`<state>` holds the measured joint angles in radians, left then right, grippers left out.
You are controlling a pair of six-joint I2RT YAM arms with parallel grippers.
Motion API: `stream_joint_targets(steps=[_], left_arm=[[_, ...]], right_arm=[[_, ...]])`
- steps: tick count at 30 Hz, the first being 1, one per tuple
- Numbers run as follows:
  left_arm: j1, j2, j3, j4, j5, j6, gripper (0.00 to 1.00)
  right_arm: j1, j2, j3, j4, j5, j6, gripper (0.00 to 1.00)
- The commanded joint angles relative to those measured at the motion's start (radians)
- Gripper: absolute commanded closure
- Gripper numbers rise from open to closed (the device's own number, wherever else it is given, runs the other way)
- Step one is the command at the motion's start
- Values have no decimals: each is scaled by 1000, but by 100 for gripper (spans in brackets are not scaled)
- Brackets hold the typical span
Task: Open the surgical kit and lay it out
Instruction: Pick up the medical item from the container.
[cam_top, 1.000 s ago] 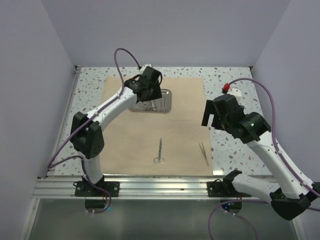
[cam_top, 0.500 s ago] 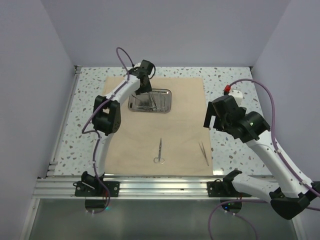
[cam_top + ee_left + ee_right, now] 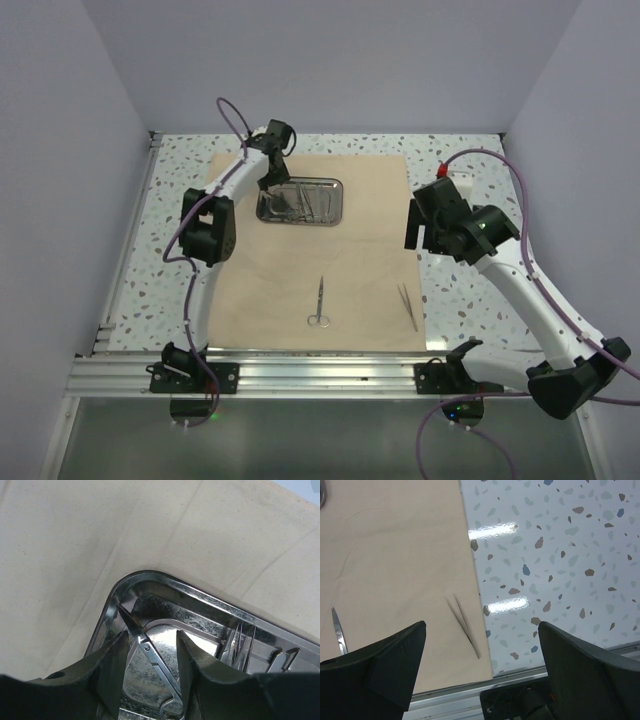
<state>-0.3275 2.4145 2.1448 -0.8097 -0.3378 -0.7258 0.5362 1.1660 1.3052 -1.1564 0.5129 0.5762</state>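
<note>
The tan wrap sheet (image 3: pixel 350 260) lies open and flat on the table. The steel tray (image 3: pixel 334 203) stands on its far part and holds several instruments. My left gripper (image 3: pixel 267 183) is open over the tray's left end. In the left wrist view its fingers (image 3: pixel 112 660) straddle a pair of scissors (image 3: pixel 150 652) lying in the tray (image 3: pixel 165 582), not closed on them. Another pair of scissors (image 3: pixel 318 303) and tweezers (image 3: pixel 407 306) lie on the sheet's near part. My right gripper (image 3: pixel 420 238) is open and empty, raised above the sheet's right edge, with the tweezers (image 3: pixel 463 625) below it.
More thin steel instruments (image 3: pixel 240 640) lie in the tray's right part. Speckled table (image 3: pixel 560 555) shows right of the sheet. The metal rail (image 3: pixel 320 368) runs along the near edge, and walls close in the left, right and back.
My left arm has folded back and its gripper has moved to the tray's left end. My right gripper has shifted slightly toward the back.
</note>
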Motion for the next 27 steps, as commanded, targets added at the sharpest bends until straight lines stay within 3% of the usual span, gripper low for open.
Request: stream_joint_targets(steps=[1, 14, 27], left_arm=[[13, 15, -8, 30, -12, -34, 53], [28, 43, -43, 46, -12, -67, 56], [68, 155, 26, 64, 29, -93, 81]], right_arm=[[-21, 21, 52, 21, 7, -41, 2], [-70, 37, 17, 38, -25, -58, 2], [-85, 93, 58, 43, -33, -95, 2]])
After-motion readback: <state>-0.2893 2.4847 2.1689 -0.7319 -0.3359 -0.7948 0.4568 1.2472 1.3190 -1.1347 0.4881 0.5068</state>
